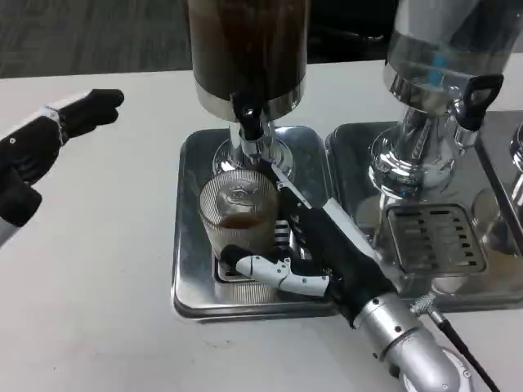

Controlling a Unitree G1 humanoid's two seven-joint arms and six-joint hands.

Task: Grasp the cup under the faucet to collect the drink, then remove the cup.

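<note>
Cup: the ribbed clear cup [238, 214] stands on the steel tray [189, 245] of the dark drink dispenser [248, 57], near the tray's middle and right under the black faucet [248, 122]; a little brown drink shows in its bottom.
Right hand: the right hand [306, 249] reaches in from the tray's front right corner, its fingers wrapped around the cup, one white finger [270, 268] curling across the near side and the black ones along the right side.
Left hand: the left hand [45, 147] hovers over the desk by its left edge, well apart from the tray, fingers loosely apart with nothing in them.
Risk, spill: the cup seems barely filled; pulling it away while the faucet runs would probably pour drink onto the tray.
Risk, knock: the rim sits close beneath the faucet, so a straight lift could strike it and tip the cup; sliding it toward the tray's front edge first looks safer.
Risk, slip: the ribbed wall may slide if the grip is light.
Hard to see: whether drink is flowing now cannot be told, nor how firmly the far fingers press, being behind the cup.
Cut off: the second dispenser [441, 98] on the right tray, and the left forearm.
</note>
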